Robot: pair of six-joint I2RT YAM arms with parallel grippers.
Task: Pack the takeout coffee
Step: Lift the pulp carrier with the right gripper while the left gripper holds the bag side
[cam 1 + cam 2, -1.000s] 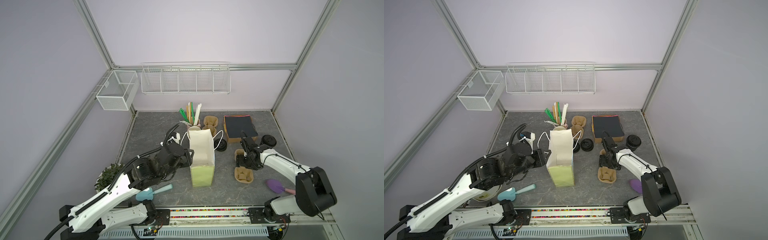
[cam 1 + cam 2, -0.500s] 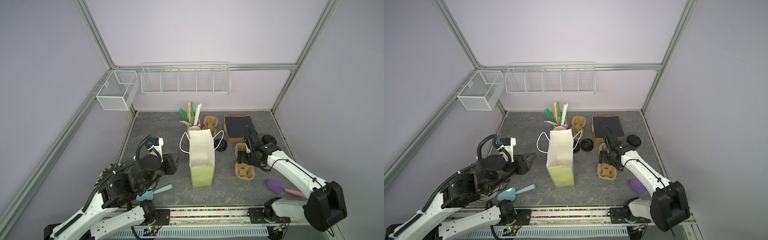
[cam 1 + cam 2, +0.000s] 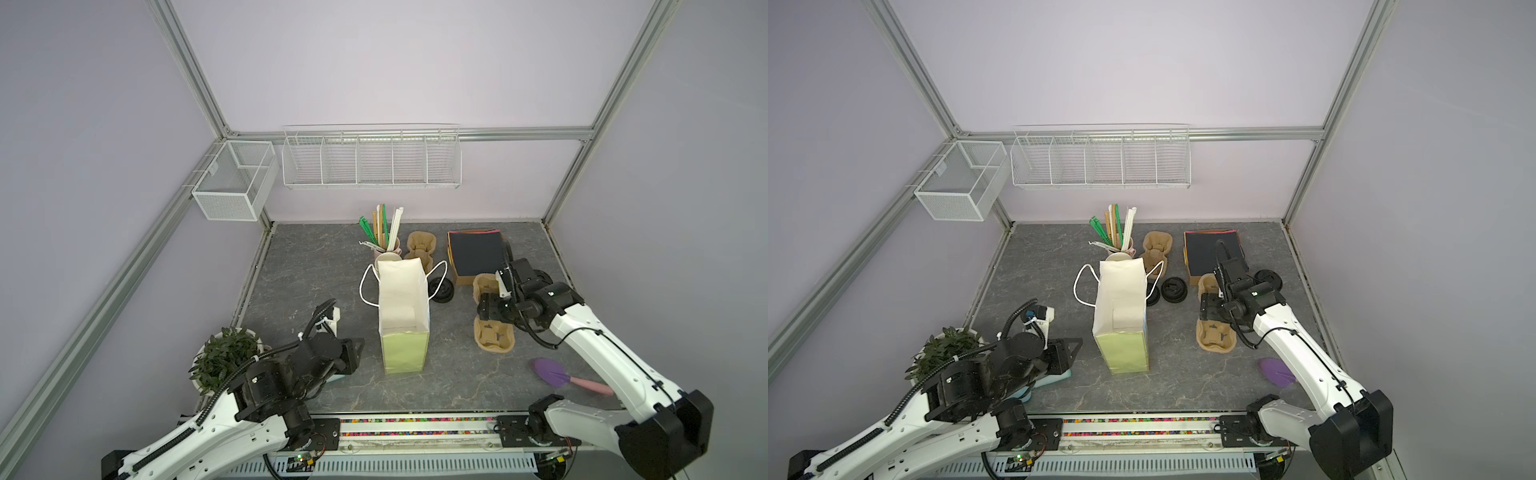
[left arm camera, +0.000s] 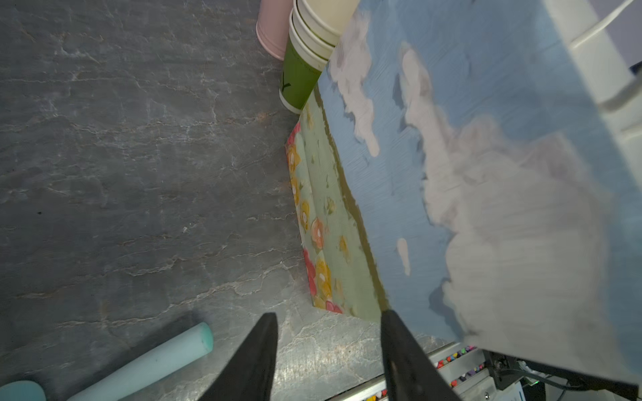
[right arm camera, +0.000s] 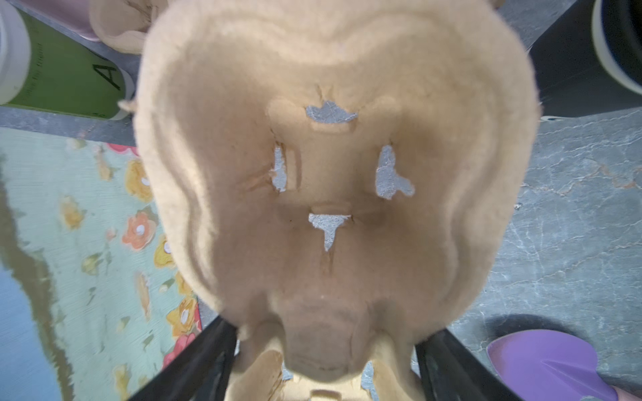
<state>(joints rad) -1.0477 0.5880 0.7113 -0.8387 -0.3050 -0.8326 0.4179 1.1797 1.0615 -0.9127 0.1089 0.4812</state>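
- Paper gift bag [image 3: 405, 353] stands upright mid-table with its mouth open. A white cord handle droops on each side.
- Takeout coffee [image 3: 1269, 279] sits lid-up at the right rear of the table, just beside the napkin box [image 3: 476, 251] and behind the right wrist. It is well apart from the bag and in neither gripper.
- Right gripper [image 5: 333, 328] is well above the table, holding the near pulp cup carrier [image 3: 493, 338], at its narrow waist. In the wrist view the fingers stand wide, one on each side of the waist and close against its edges.
- Left gripper [image 4: 329, 312] is low at front left, near the potted plant [image 3: 222, 357] and above the teal scoop [image 4: 149, 361]. Its fingers are apart with bare table between them, gripping nothing. The tips point at the bag's lower corner.
- Loose black lids [image 3: 1173, 289] lie between the bag and the carrier.
- Stack of lidless green cups [image 4: 305, 59] stands against the bag's far end, with the pink straw cup [image 3: 384, 232] just behind it.
- Second carrier [image 3: 420, 245] sits at the rear, between the straw cup and the napkin box.
- Purple scoop [image 3: 548, 372] lies at front right, beside the right arm.
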